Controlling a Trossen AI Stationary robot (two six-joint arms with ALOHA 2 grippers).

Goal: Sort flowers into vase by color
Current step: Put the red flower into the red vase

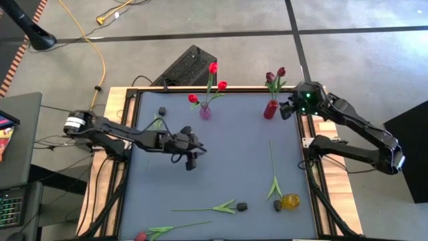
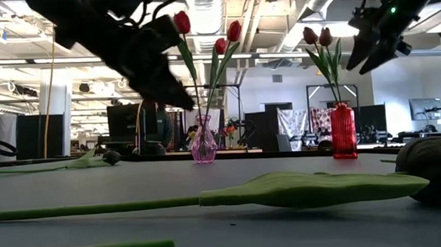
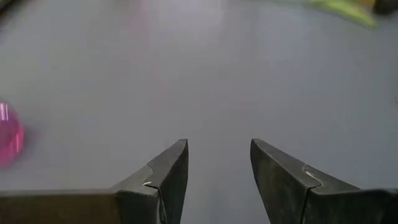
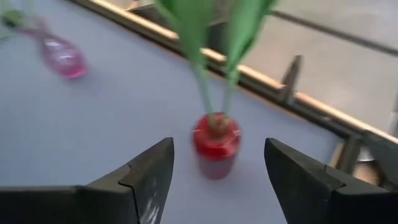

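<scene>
Right gripper beside the red vase at the table's far edge, fingers spread wide, holding nothing; in the right wrist view the vase stands just ahead of the gap between the fingers, two maroon tulips upright in it; pink vase to its left holds three red tulips. Left gripper over mid-table, jaws parted, empty; loose flowers lie on the table: one black-headed stem under the left arm, one by the yellow vase, another black-headed one near the front, a red one at the front edge.
</scene>
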